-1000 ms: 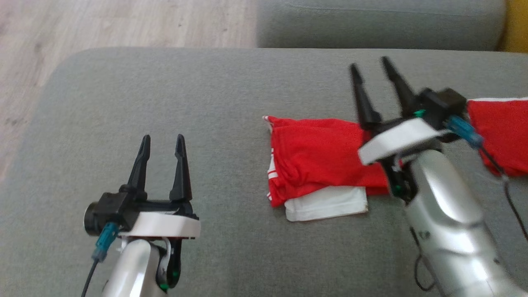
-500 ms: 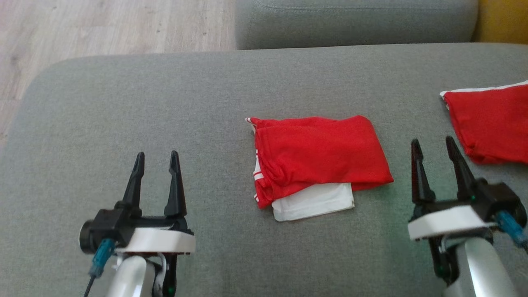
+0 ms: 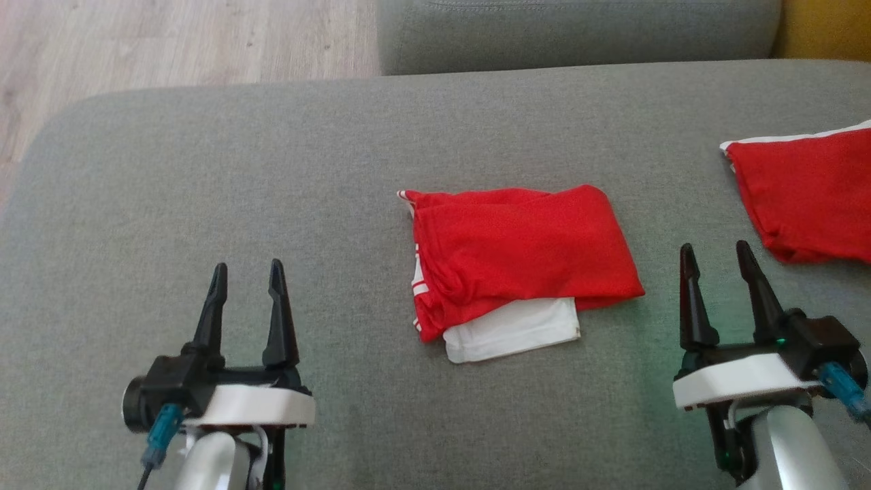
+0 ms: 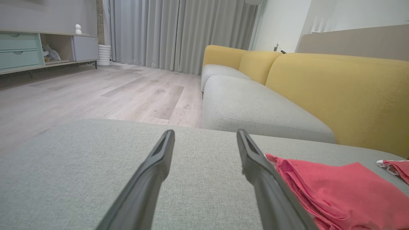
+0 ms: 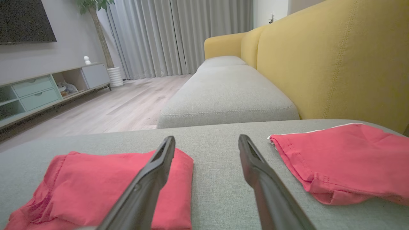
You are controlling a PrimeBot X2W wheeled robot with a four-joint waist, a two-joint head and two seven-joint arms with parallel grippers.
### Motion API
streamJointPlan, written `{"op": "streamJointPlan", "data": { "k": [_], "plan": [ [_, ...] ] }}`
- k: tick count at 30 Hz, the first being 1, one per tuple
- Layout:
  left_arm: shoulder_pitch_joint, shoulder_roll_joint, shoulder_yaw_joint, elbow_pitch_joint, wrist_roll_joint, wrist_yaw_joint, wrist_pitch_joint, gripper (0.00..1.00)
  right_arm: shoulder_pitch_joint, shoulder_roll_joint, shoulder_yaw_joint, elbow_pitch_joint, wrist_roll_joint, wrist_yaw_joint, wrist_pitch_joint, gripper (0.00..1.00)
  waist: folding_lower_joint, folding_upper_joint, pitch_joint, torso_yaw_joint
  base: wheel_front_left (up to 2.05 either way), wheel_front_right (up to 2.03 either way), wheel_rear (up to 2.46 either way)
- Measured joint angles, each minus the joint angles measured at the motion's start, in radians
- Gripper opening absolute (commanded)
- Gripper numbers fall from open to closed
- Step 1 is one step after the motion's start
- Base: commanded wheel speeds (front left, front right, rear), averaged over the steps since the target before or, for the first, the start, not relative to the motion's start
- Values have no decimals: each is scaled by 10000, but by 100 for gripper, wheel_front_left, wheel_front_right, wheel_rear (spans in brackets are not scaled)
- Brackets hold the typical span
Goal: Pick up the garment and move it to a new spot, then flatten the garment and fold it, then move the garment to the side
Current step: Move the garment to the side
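Note:
A folded red garment [image 3: 520, 253] with a white layer showing at its near edge lies in the middle of the grey sofa cushion [image 3: 272, 170]. In the left wrist view the folded garment [image 4: 326, 188] lies at the lower right; the right wrist view has the garment [image 5: 80, 185] at the lower left. My left gripper [image 3: 246, 275] stands open at the lower left, well away from the cloth, nothing between its fingers. My right gripper [image 3: 714, 254] stands open at the lower right, just right of the garment's right edge, also empty.
A second red garment [image 3: 806, 194] with white trim lies at the cushion's right edge, seen again as the red garment [image 5: 338, 159] at the right of the right wrist view. Another grey seat [image 3: 578, 30] lies beyond, a yellow backrest [image 5: 335, 60] to the right, and wooden floor [image 3: 170, 41] to the far left.
My right arm has pulled back from over the folded garment to the lower right and now hangs empty. The camera has shifted slightly. The left gripper stays put.

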Motion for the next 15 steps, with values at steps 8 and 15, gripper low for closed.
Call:
{"op": "streamJointPlan", "data": {
  "k": [8,15],
  "plan": [
    [-167,0,-288,-102,-2,0,0,100,-830,0,15,1124,-153,0,128,100,1,0,486,163,0,0,0],
    [-515,-2,-393,-240,-2,0,0,100,-2243,-10,136,2915,408,0,1149,100,3,0,926,563,0,0,0]
  ]
}}
